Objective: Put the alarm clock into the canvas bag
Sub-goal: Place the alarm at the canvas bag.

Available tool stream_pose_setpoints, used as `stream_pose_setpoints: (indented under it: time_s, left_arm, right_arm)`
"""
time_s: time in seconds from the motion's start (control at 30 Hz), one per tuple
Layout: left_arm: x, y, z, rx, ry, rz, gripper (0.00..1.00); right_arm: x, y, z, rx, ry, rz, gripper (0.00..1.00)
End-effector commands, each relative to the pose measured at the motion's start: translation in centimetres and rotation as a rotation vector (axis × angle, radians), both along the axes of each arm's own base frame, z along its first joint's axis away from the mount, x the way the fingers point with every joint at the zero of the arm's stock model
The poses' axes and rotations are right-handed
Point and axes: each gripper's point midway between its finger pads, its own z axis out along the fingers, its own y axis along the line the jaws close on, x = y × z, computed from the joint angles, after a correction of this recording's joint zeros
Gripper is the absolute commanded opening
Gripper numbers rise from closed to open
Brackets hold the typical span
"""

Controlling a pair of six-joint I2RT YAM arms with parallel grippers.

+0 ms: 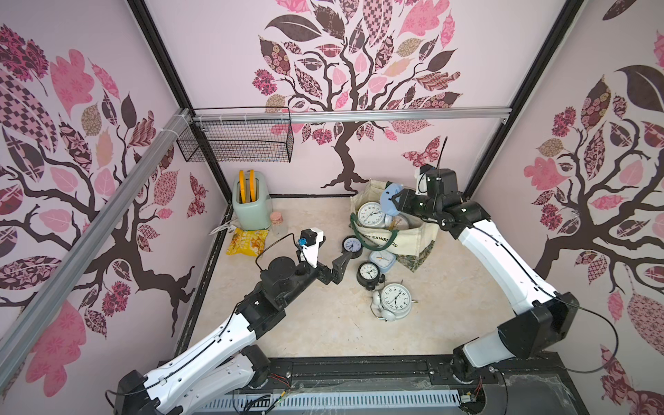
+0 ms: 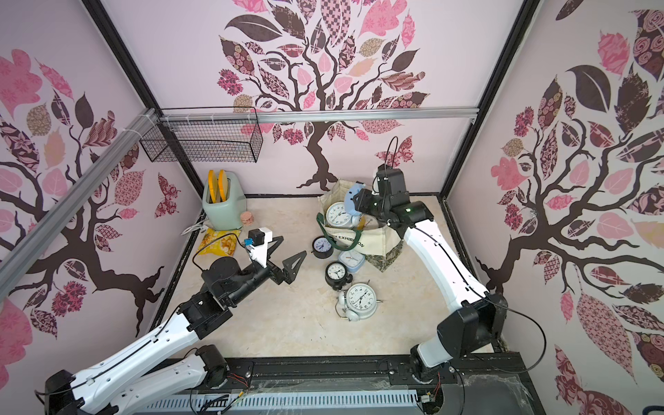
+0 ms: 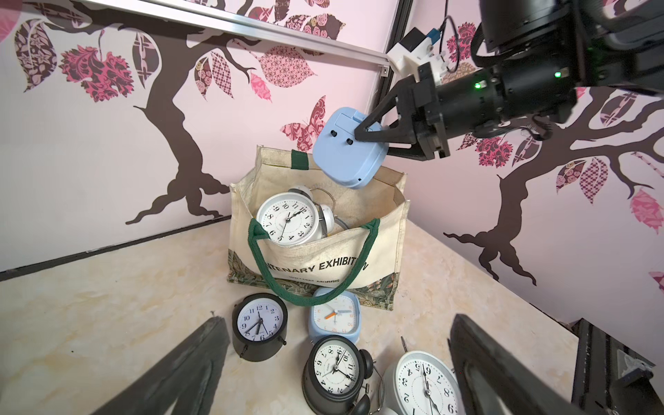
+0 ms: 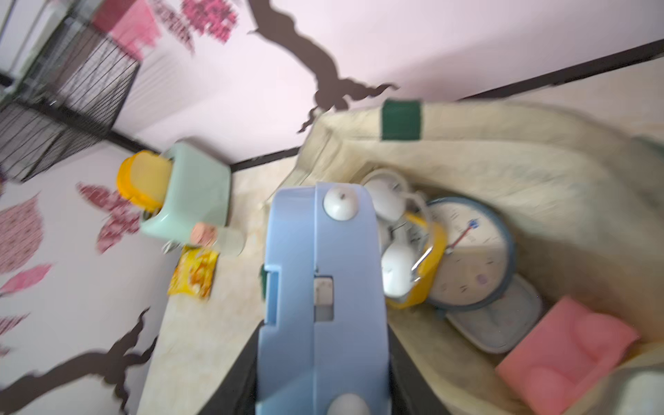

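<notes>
Marbled tabletop (image 1: 323,323) spreads below me, with pink tree-patterned walls around it. Nearest the front lies a white twin-bell clock (image 1: 395,300), then a black twin-bell clock (image 1: 369,273), a square blue clock (image 1: 382,259) and a round black clock (image 1: 351,246). My left gripper (image 2: 293,245) hangs near that round one, fingers spread wide and holding nothing. Farther back stands the canvas bag (image 3: 384,248), its mouth open and other clocks inside. My right gripper (image 3: 372,138) is clamped on the pale blue alarm clock (image 3: 346,158), held up over the bag's open mouth. Toward the far left corner sit a mint toaster (image 1: 250,204) and a yellow snack packet (image 1: 247,242).
</notes>
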Motion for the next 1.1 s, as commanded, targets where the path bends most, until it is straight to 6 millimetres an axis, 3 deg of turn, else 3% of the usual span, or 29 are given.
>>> stream_pose_setpoints:
  time_s: [0.0, 0.2, 0.37, 0.6, 0.73, 0.83, 1.07]
  left_arm:
    - [0.0, 0.2, -1.5, 0.034, 0.025, 0.006, 0.98]
    - [-0.4, 0.0, -1.2, 0.02, 0.029, -0.017, 0.98]
    - [-0.5, -0.1, -1.2, 0.018, 0.032, -0.024, 0.98]
    - [-0.4, -0.5, -1.7, 0.026, 0.048, -0.036, 0.98]
    - [-0.3, -0.5, -1.9, 0.031, 0.056, -0.035, 0.98]
    - [-0.1, -0.4, -2.1, 0.04, 0.059, -0.025, 0.98]
    - [0.5, 0.1, -2.7, 0.075, 0.073, 0.023, 0.98]
  right_arm:
    - [2.5, -3.9, -2.7, -0.227, 0.058, -0.153, 0.15]
    - [3.9, -6.4, -6.0, -0.438, 0.123, -0.22, 0.16]
    - [4.7, -6.8, -8.7, -0.578, 0.199, -0.17, 0.18]
    - [5.2, -5.3, -11.5, -0.762, 0.246, -0.062, 0.26]
    - [5.3, -3.8, -12.8, -0.84, 0.256, -0.028, 0.41]
    - [5.3, -3.1, -12.3, -0.809, 0.26, -0.034, 0.56]
    - [4.9, -3.0, -7.1, -0.693, 0.169, -0.095, 0.71]
